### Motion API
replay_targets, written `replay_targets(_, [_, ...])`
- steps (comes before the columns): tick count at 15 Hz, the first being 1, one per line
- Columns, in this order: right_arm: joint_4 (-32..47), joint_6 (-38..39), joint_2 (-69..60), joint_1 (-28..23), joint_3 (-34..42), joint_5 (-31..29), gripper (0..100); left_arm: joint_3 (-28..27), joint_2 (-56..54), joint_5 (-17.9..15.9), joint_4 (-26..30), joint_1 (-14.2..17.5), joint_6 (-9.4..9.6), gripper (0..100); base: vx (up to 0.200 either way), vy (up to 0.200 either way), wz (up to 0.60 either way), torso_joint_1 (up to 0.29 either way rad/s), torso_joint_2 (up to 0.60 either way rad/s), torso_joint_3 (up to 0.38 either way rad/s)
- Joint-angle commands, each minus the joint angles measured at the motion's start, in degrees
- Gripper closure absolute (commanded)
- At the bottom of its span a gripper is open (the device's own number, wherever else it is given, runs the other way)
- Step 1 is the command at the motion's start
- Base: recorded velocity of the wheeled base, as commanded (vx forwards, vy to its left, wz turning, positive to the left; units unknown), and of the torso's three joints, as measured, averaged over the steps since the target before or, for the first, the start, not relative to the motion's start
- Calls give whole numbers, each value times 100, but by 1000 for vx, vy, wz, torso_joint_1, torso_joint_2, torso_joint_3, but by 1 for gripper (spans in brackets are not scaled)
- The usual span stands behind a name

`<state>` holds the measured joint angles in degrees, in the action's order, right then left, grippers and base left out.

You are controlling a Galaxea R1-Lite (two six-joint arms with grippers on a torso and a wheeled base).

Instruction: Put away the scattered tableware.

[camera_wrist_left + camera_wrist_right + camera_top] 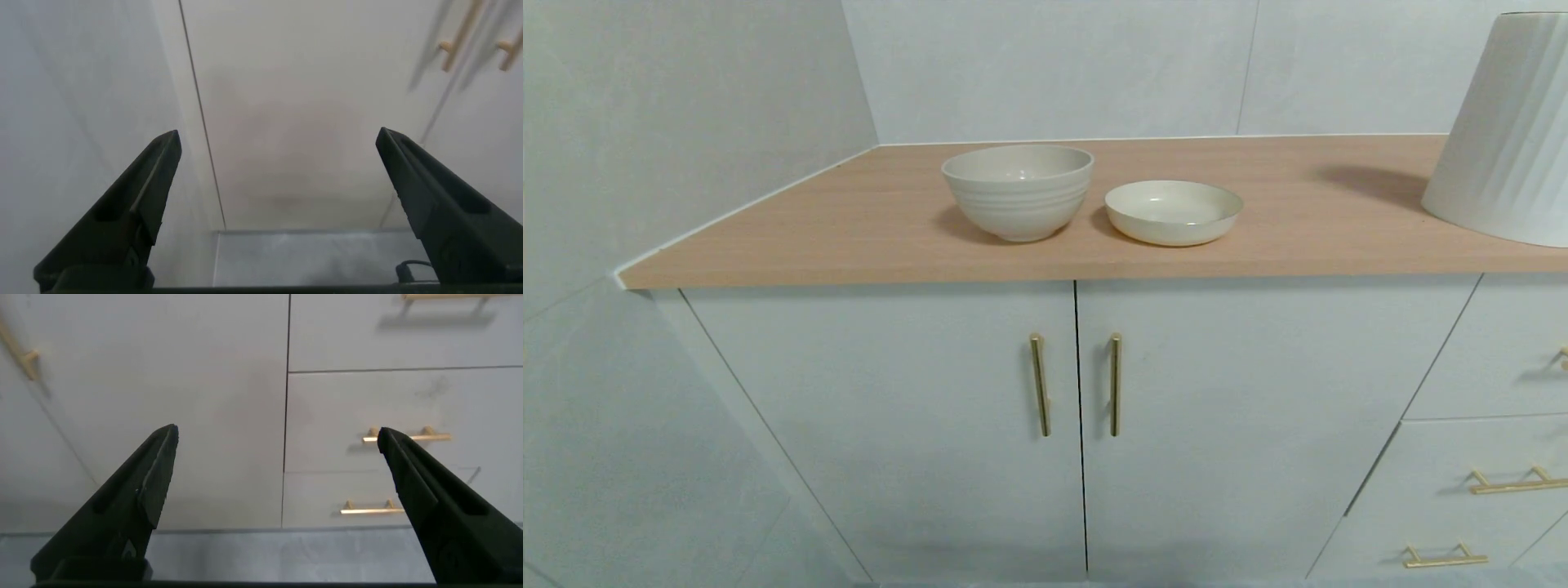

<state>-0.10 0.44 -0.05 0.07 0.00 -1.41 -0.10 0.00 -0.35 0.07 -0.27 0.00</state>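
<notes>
A deep ribbed cream bowl (1018, 190) stands on the wooden countertop (849, 229), with a shallow cream bowl (1173, 211) just to its right, close but apart. Both sit upright and empty. Low in front of the white cabinet doors, my left gripper (278, 143) is open with nothing between its fingers; it faces the left door's panel. My right gripper (278, 437) is likewise open and empty, facing the cabinet front where the door meets the drawers.
Two shut cabinet doors carry vertical gold handles (1039, 384) under the counter. Drawers with gold handles (1511, 482) stand to the right. A tall white ribbed container (1511, 131) occupies the counter's right end. Tiled walls close the left side and back.
</notes>
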Motion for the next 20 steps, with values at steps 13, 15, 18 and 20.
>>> replay_targets(13, [-148,290,479,28,-853,1205,0,1,0,0,1,0,9,0,0,0,0,0,0,0])
replay_targets(15, [-8,290,1244,37,-967,1732,0,1,0,0,1,0,9,0,0,0,0,0,0,0])
replay_targets(18, [-69,-290,3345,502,-1354,1961,0,1,0,0,1,0,9,0,0,0,0,0,0,0])
replay_targets(20, [-96,-281,4153,1126,-1670,1952,0,1,0,0,1,0,9,0,0,0,0,0,0,0])
